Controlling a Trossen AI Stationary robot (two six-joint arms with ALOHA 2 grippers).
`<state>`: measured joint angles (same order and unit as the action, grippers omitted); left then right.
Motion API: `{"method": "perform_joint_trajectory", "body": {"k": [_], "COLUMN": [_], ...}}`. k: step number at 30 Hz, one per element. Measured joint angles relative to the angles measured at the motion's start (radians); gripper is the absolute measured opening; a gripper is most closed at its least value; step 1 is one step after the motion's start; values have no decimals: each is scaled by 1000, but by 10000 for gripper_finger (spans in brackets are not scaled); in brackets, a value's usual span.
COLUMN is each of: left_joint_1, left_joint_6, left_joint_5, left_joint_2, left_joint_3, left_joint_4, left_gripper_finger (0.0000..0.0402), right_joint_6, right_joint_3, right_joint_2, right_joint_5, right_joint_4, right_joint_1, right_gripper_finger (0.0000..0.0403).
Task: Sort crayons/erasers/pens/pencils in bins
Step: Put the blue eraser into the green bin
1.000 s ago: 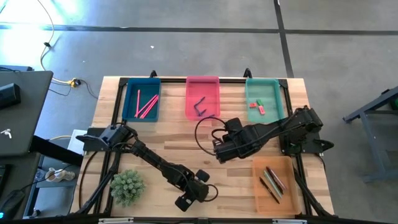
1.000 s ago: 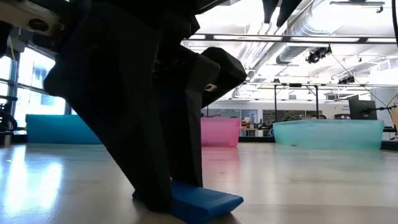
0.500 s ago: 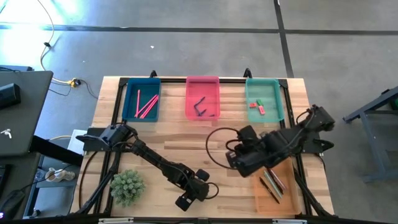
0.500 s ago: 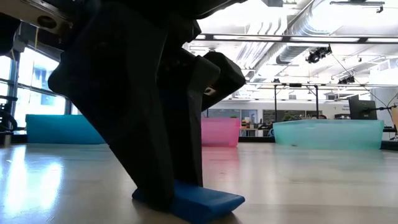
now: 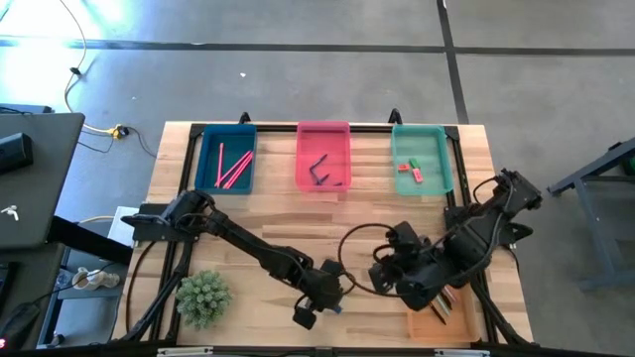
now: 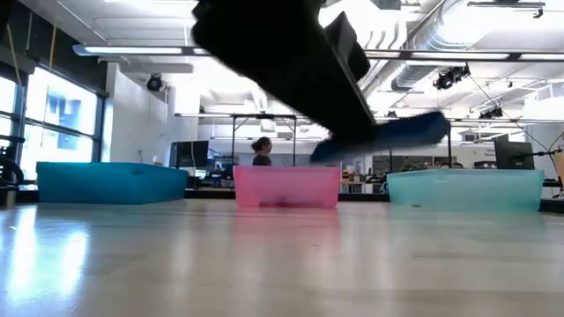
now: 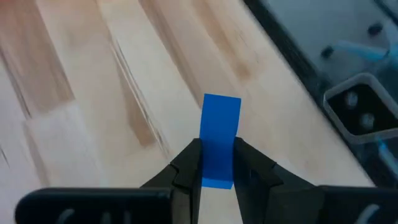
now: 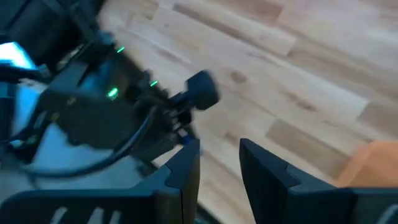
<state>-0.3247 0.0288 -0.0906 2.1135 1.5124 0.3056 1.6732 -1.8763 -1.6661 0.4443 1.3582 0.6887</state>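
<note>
Left wrist view, left gripper (image 7: 216, 163) fingers (image 7: 186, 165) pinching blue eraser (image 7: 220, 134), seemingly lifted.

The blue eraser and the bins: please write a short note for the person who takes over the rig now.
Left gripper: shut on the blue eraser, lifted above the near table edge.
Right gripper: open, holding nothing, over the wood beside the orange bin.
Done: sticks lie in the dark blue bin, the pink bin and the orange bin; erasers lie in the teal bin.
Left: probably carry the blue eraser to the teal bin.

Low view: left arm (image 6: 282, 62) blurred, cut off at top; high view: orange bin (image 5: 437, 319) partly hidden by right arm.
</note>
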Motion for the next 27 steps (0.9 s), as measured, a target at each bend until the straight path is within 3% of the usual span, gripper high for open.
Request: {"method": "perform_joint_trajectory", "body": {"k": [16, 27], "left_joint_1": [40, 50], "left_joint_6": [-52, -141], "left_joint_5": [-1, 13], "left_joint_2": [-64, -79], "left_joint_3": [2, 2], "left_joint_4": [-200, -366], "left_gripper_finger": [58, 58], "right_joint_6": [281, 398], "right_joint_3": [0, 0], "right_joint_2": [0, -34], "right_joint_5": [-13, -23], "right_joint_4": [-64, -69], "right_joint_1": [148, 171], "right_gripper_finger": [105, 105]}}
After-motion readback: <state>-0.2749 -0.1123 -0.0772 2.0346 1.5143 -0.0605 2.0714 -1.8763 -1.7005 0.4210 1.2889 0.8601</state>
